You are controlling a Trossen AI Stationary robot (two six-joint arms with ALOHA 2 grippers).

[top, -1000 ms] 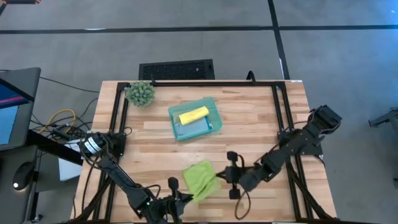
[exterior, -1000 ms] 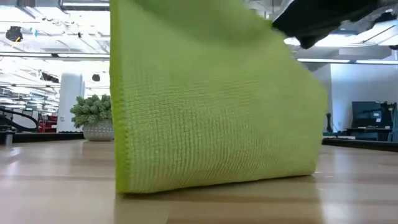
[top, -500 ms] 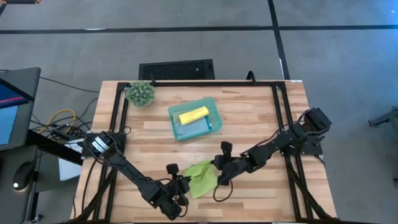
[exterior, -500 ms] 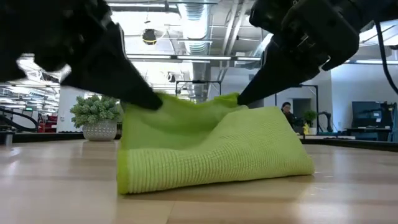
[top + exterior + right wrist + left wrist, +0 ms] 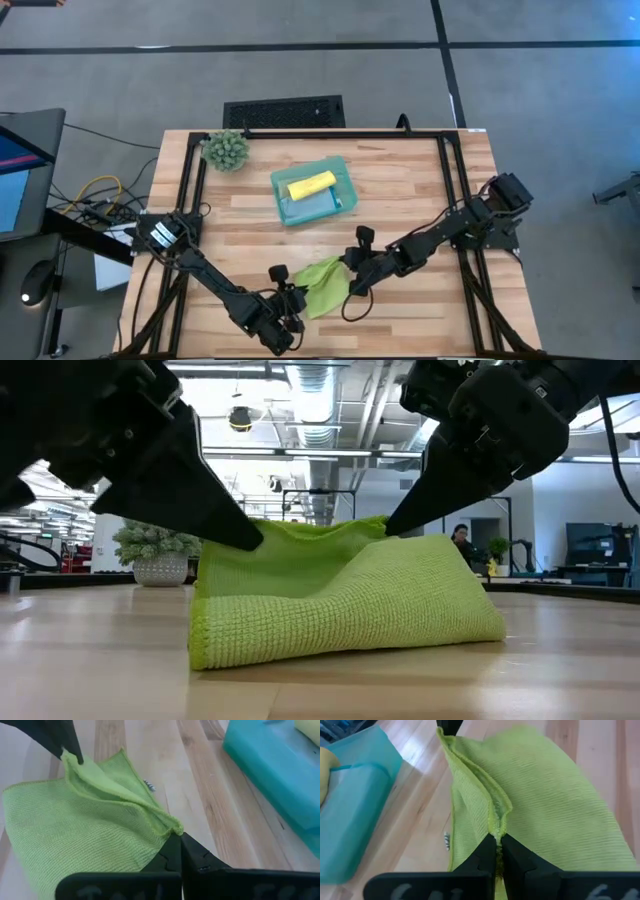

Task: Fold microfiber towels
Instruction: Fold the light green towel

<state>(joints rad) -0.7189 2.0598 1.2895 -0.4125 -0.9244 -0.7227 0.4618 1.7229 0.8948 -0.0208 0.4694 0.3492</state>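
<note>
Lowered since before, lime green towel (image 5: 340, 595) lies folded (jaws of both arms pinching its corners).

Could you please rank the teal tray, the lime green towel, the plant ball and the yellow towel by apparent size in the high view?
1. teal tray
2. lime green towel
3. plant ball
4. yellow towel

A robotics lab: exposed ceiling ducts (image 5: 310, 390), distant workstations (image 5: 590, 555).
</note>
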